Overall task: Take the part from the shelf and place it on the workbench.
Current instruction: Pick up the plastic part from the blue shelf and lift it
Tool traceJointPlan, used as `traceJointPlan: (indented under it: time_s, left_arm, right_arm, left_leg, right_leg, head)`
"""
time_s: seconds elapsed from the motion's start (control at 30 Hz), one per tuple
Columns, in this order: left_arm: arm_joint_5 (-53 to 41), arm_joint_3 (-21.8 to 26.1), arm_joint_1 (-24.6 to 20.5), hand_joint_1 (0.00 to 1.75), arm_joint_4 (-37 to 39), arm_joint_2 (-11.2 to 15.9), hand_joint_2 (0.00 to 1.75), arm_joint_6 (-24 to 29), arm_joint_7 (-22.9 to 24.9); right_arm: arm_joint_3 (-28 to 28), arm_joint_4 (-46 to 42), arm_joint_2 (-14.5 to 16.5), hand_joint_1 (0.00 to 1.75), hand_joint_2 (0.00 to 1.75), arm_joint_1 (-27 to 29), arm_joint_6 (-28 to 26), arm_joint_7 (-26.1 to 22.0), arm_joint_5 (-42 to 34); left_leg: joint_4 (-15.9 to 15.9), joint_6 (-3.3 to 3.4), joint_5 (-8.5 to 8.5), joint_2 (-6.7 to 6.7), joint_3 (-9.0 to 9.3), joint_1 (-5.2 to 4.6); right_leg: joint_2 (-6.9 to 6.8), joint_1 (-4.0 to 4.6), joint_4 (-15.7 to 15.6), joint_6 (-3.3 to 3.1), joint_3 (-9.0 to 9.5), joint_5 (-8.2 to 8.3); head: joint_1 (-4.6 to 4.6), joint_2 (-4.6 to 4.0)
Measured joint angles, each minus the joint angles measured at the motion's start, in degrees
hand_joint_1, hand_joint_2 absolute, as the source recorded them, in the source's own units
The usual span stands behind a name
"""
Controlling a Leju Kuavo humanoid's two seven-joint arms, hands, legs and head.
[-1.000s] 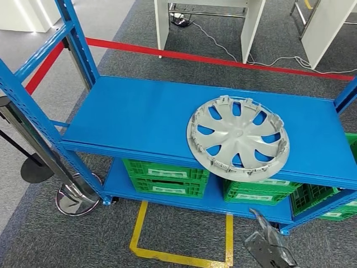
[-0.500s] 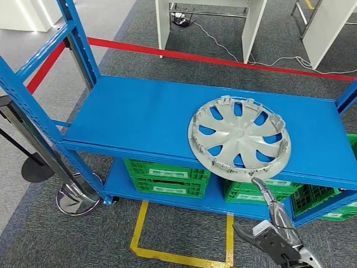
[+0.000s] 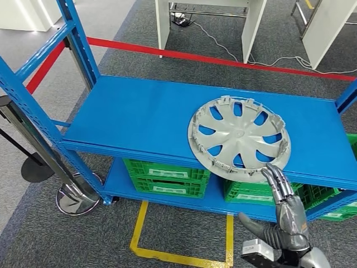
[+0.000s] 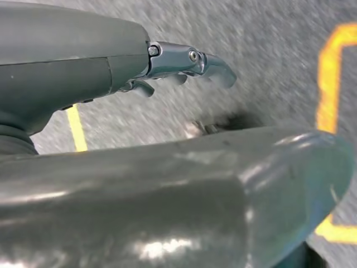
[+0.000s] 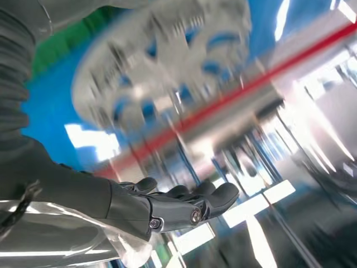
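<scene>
Your right hand [image 3: 287,215] sits lower right of the head view, fingers [image 3: 278,180] stretched out and apart, thumb splayed toward the left. It holds nothing. The fingertips reach up to the front edge of the blue shelf [image 3: 139,117], just below the near rim of the part; you can't tell from this angle whether they touch the edge.

The part, a silver wheel cover [image 3: 239,138], lies flat on the shelf's top deck, right of centre in the frame, its near rim at the deck's front lip.

Right wrist view is motion-blurred: the hand [image 5: 177,206] shows extended, spread fingers with nothing in them, the wheel cover [image 5: 164,61] above it in the picture.

Left hand [image 4: 185,61] in the left wrist view: fingers out straight, apart, holding nothing, grey carpet and yellow floor tape [image 4: 334,72] behind.

Green crates [image 3: 166,177] sit on the lower deck.
</scene>
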Motion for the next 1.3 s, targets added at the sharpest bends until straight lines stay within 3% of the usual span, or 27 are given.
traceJointPlan:
  time_s: [0.13,0.43,0.63,1.0,1.3]
  left_arm:
    - [-0.54,-0.01,-0.84,0.00,3.09,-1.55,0.00,-6.21,-2.70]
    - [-2.26,-0.01,-1.40,0.00,6.02,-2.69,0.00,-8.26,-3.79]
    - [-7.33,-0.01,-3.35,0.00,21.20,-7.84,0.00,-15.47,-6.64]
    - [-6.44,-0.01,-3.25,0.00,26.57,-10.11,0.00,-17.96,-7.38]
    - [-6.60,-0.01,-3.04,0.00,26.87,-11.29,0.00,-16.99,-7.50]
  right_arm:
    - [2.39,2.77,0.14,0.00,1.75,-3.45,-6.18,0.37,11.01]
    - [3.72,4.71,0.27,0.00,1.75,-6.04,-7.39,1.01,15.14]
    - [12.27,18.14,0.34,0.00,1.75,-20.85,-8.30,4.74,26.48]
    - [16.98,27.40,0.32,0.00,1.75,-25.34,-5.89,7.15,27.77]
    - [19.53,33.55,0.32,0.00,1.75,-26.95,-4.00,8.80,28.62]
  left_leg:
    - [0.00,0.00,0.00,0.01,0.03,0.00]
    - [0.00,0.01,0.01,0.01,0.04,0.00]
    - [0.02,0.03,0.05,0.01,0.16,0.01]
    - [0.02,0.03,0.05,0.00,0.10,0.00]
    - [0.03,0.04,0.05,-0.02,0.08,0.00]
  right_leg:
    - [0.03,0.00,0.00,0.02,0.02,0.02]
    - [0.02,0.00,0.00,0.06,0.06,0.06]
    - [-0.01,0.00,0.00,0.09,0.07,0.11]
    - [-0.02,0.00,-0.06,0.10,0.06,0.10]
    - [-0.04,0.00,-0.07,0.11,0.06,0.11]
  head:
    - [0.01,0.00]
    - [0.01,0.00]
    - [-0.01,0.00]
    - [0.00,0.00]
    - [-0.01,0.00]
